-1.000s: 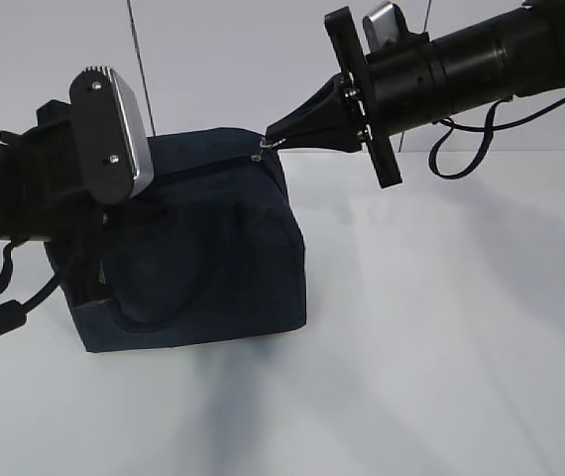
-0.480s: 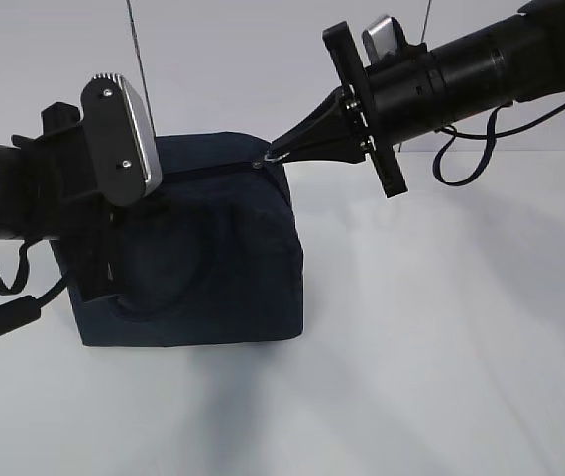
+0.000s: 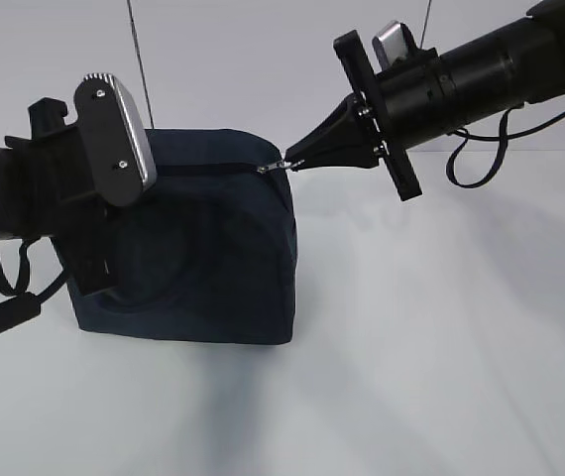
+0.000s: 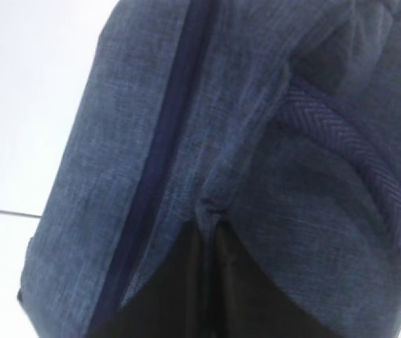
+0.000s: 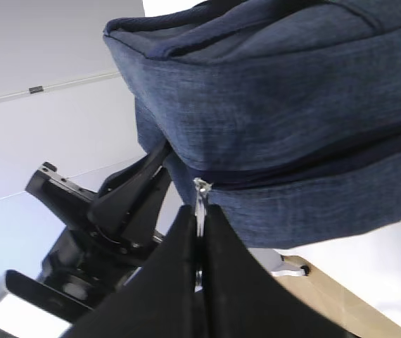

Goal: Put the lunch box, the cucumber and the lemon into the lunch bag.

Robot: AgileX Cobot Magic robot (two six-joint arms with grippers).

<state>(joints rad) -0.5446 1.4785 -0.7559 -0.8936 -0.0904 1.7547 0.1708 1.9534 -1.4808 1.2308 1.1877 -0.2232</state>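
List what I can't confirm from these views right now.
- Lunch bag contents: zipper closed, fabric hides the inside, every view.
- Left gripper grip: exterior view blocked by its wrist camera; wrist view shows the fingers shut on fabric.
- Metal ring pull: tiny in the exterior view.

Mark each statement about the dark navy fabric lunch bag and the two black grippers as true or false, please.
1. The right gripper pinches the metal ring pull of the zipper. True.
2. The dark navy fabric lunch bag lies flat on its side. False: it stands upright on the white table.
3. The left gripper is shut on the bag's fabric. True.
4. A yellow lemon lies beside the bag. False: no lemon is visible.
5. The bag's zipper is wide open, showing foil lining. False: the zipper line looks closed.
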